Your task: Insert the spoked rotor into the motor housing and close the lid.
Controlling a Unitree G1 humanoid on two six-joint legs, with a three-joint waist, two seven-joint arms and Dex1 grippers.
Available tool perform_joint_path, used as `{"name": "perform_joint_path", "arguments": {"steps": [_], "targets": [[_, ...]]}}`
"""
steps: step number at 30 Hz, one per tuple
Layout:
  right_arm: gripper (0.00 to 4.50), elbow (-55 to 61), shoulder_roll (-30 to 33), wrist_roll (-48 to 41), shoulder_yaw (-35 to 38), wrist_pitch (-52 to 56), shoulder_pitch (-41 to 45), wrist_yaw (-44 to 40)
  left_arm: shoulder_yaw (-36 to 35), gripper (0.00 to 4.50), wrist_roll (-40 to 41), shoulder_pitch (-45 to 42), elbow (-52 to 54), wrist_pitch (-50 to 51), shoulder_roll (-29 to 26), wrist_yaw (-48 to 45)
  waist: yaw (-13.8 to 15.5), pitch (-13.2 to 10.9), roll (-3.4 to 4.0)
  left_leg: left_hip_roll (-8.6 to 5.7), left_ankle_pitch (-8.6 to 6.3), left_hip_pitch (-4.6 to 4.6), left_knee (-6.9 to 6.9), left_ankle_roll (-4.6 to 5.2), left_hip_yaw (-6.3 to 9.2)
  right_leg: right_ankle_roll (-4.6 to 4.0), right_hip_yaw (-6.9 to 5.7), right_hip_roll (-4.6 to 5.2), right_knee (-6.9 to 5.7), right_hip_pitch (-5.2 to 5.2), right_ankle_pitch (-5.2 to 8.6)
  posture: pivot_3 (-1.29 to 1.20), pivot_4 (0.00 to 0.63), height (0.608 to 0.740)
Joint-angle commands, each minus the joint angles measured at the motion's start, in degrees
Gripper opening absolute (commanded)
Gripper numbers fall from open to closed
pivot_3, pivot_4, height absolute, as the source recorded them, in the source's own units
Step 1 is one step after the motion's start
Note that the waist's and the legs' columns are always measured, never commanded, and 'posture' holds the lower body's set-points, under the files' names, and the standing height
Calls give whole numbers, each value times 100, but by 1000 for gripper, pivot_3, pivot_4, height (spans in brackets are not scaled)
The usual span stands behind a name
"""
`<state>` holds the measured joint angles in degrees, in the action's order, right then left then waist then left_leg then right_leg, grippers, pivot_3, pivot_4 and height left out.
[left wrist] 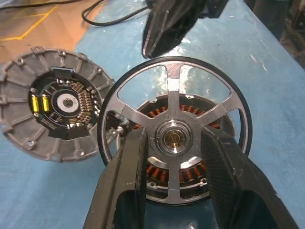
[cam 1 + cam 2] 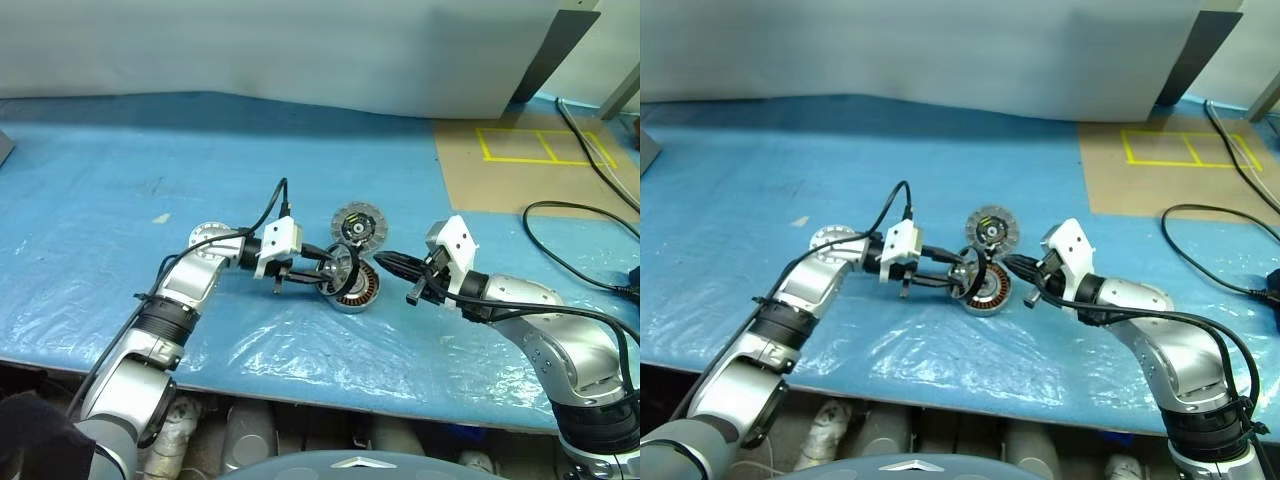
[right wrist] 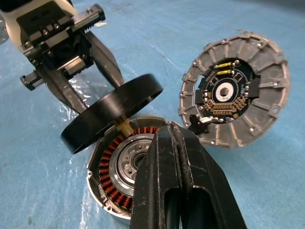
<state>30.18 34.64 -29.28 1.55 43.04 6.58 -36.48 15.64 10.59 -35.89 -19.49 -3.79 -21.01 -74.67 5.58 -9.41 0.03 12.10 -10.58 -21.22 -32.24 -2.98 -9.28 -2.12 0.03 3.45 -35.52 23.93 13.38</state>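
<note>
Spoked rotor held over the motor housing on a blue-covered table.
The left gripper (image 3: 90,81) grips the spoked rotor (image 1: 174,131), tilted, just above the motor housing (image 3: 119,171). The lid (image 2: 358,224) lies at 12 o'clock from the housing; the right gripper (image 3: 178,157), fingers pressed together and empty, points in from 3 o'clock.

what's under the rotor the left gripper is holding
The housing lies right beneath the rotor, copper windings and centre bore showing. The rotor's rim and the right gripper cover part of it.
</note>
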Motion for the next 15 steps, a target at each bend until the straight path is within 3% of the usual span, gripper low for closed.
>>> {"name": "perform_joint_path", "arguments": {"steps": [1,9,15], "targets": [[0,255,45,-38,88,-57,-25,35,-126,1335,312,-114,194,210,53,-144,0,0,0,1,0,0,0,0,0,0,-1,-1,1,0,0,0,150,740],[0,233,97,-21,90,-95,-35,55,-358,1335,805,-178,455,835,-27,-397,-5,0,0,2,0,1,2,0,0,-6,-1,-1,0,1,4,0,150,740],[0,186,104,46,-4,-130,7,49,-202,1335,518,-105,356,473,129,-237,-3,0,0,0,0,-1,1,0,1,-5,0,0,0,0,3,0,150,740]]}}
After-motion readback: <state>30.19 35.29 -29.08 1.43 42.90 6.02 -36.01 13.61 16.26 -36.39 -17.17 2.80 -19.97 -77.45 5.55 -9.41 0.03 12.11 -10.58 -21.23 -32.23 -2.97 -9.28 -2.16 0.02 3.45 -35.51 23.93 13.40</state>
